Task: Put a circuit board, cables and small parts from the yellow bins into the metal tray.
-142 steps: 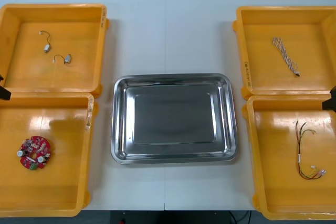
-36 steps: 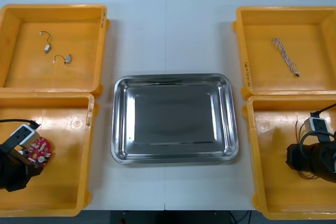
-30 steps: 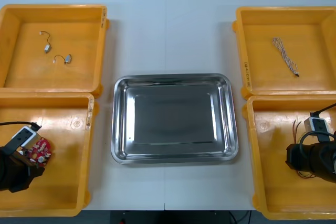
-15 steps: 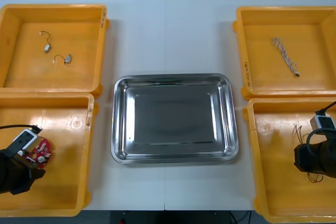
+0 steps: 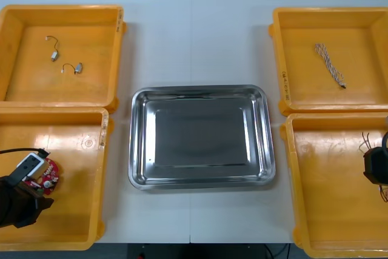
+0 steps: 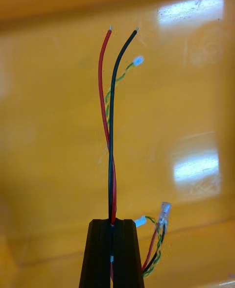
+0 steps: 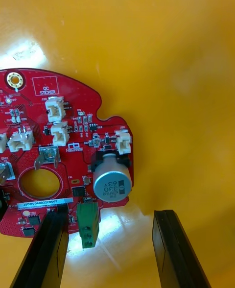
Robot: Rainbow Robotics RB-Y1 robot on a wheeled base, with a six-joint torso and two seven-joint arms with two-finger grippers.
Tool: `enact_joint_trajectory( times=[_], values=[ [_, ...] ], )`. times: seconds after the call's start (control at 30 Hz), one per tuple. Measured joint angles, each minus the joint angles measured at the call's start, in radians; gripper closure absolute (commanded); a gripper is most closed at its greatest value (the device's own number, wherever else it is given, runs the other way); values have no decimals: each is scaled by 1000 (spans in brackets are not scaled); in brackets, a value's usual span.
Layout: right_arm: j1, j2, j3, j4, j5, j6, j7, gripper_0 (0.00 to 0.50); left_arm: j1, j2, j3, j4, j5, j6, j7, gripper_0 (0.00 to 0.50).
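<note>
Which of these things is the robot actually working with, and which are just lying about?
In the job:
metal tray
yellow bins
circuit board, partly between the open jaws of the left gripper
red and black cable, pinched in the right gripper

Just there:
twisted cable
small metal parts
the light table underneath

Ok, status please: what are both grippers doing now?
Left gripper open over the circuit board, near left bin. Right gripper shut on red and black cable, near right bin. Tray bare; nothing blocks the way.
</note>
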Motion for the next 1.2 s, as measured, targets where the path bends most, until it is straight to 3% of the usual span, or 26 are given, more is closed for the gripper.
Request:
enact_joint_trajectory(
  times=[0.17,0.2,0.23,0.27,0.3,0.73,1.07,1.2],
  values=[
    [-48,14,-47,-27,-7,6,0,500,0,0,-1,1,-1,-3,0,0],
    [-55,14,-52,-32,-7,6,0,500,0,0,-1,1,-1,-3,0,136],
    [-62,14,-56,-37,-7,6,0,500,0,0,-1,1,-1,-3,0,316],
    [-69,14,-60,-40,-8,6,0,500,0,0,-1,1,-1,-3,0,377],
    [-76,14,-64,-41,-9,6,0,500,0,0,-1,1,-1,-3,0,497],
    [-177,-10,-81,-41,-61,7,0,500,0,0,-1,3,-1,-3,0,500],
    [-228,-148,-81,18,-261,7,0,500,-2,1,2,2,2,11,0,500],
    [-259,-202,-81,58,-345,7,0,500,-13,1,28,-14,8,106,0,500]
  ],
)
